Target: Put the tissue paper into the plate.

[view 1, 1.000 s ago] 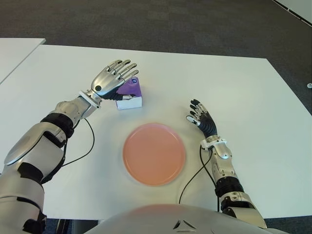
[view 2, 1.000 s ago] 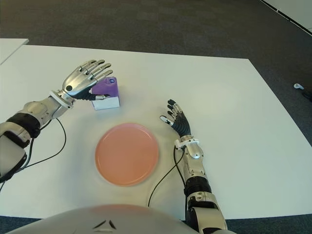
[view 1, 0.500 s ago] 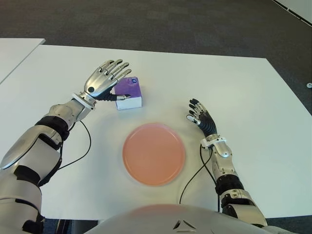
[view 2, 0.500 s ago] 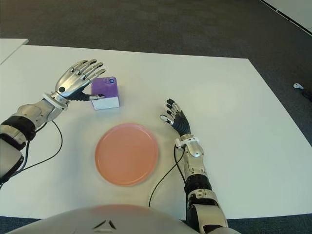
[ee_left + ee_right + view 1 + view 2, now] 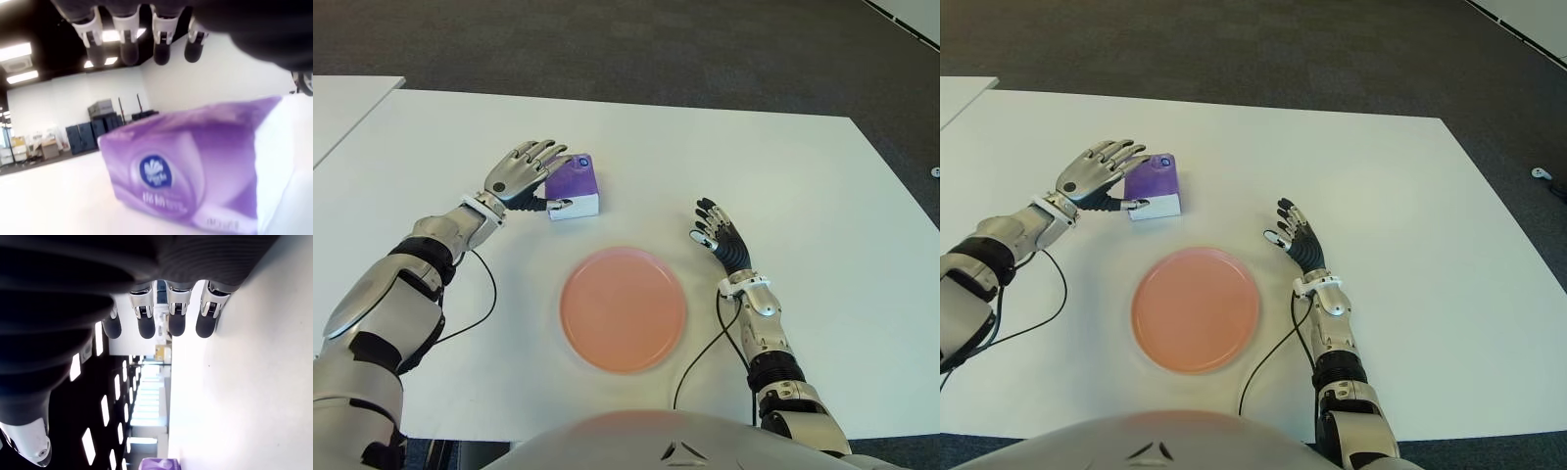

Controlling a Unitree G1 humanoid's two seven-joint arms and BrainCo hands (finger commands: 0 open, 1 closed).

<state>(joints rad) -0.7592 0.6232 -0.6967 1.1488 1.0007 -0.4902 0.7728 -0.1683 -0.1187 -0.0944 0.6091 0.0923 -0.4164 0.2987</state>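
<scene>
While purple tissue pack (image 5: 573, 185) sits on white worktop (image 5: 783, 176) beyond pink plate (image 5: 623, 308), left robot hand (image 5: 522, 172) cups over its left end, fingers spread, gripping nothing. Right robot hand (image 5: 720, 238) open right of plate. Risk: shallow closure pushes pack away, misses grasp.

white table (image 5: 724, 157) on dark grey carpet floor (image 5: 607, 44)
</scene>
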